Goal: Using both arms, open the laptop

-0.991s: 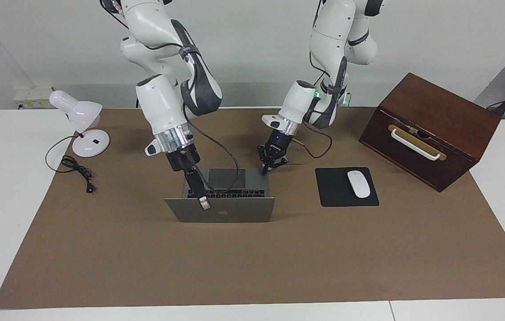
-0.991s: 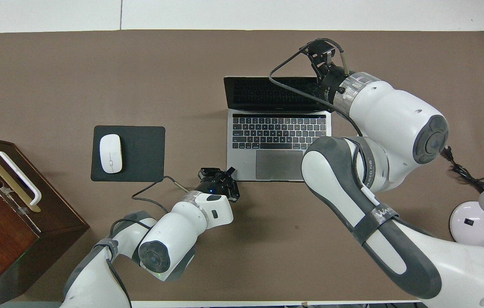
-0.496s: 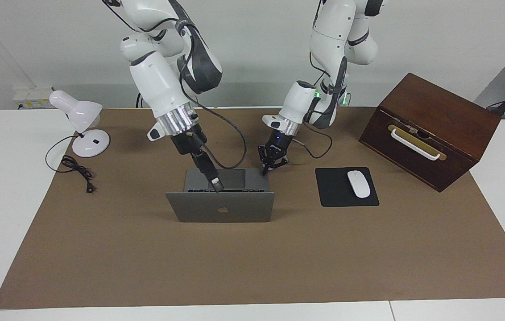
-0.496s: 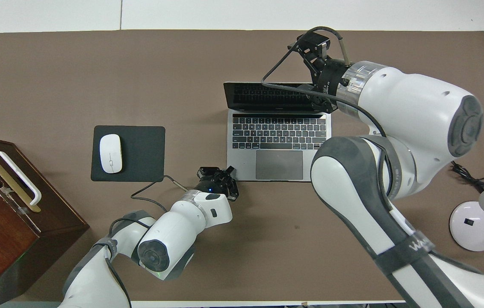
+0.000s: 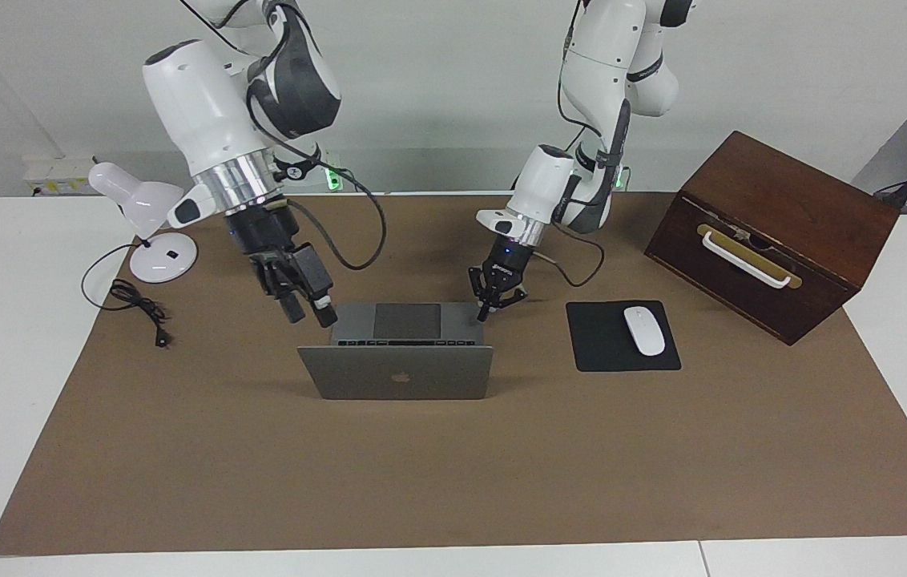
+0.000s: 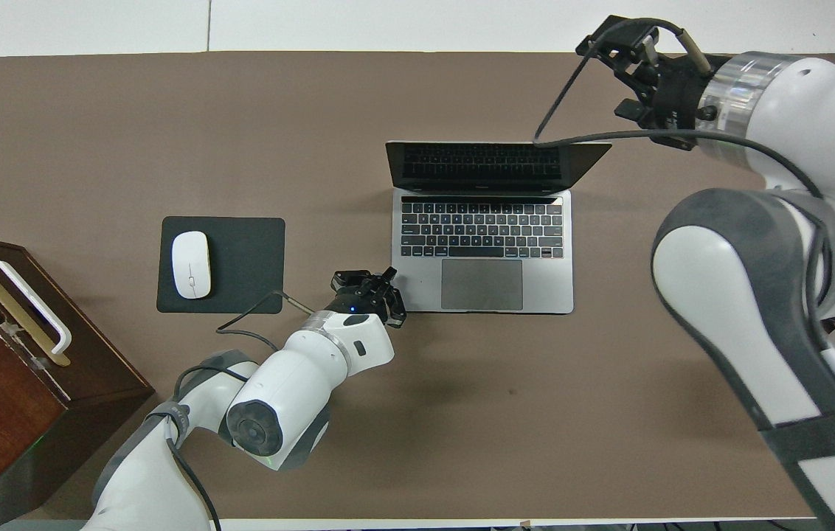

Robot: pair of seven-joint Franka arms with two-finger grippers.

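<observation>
The silver-grey laptop point(image 5: 396, 373) stands open in the middle of the brown mat, its lid with the apple logo raised steeply. The overhead view shows its dark keyboard point(image 6: 482, 228) and trackpad. My left gripper point(image 5: 489, 309) is low at the base's corner nearest the robots, toward the left arm's end, and also shows in the overhead view point(image 6: 380, 284). My right gripper point(image 5: 308, 312) is open and empty. It hangs in the air beside the laptop toward the right arm's end, clear of the lid, and also shows in the overhead view point(image 6: 628, 48).
A white mouse point(image 5: 644, 330) lies on a black mouse pad point(image 5: 606, 357) beside the laptop, toward the left arm's end. A brown wooden box point(image 5: 774, 224) with a white handle stands past it. A white desk lamp point(image 5: 151, 216) and its cord point(image 5: 137, 304) are at the right arm's end.
My right gripper has left the lid's top edge and swung up and away toward the right arm's end. The lid stands a little more upright. My left gripper has barely moved.
</observation>
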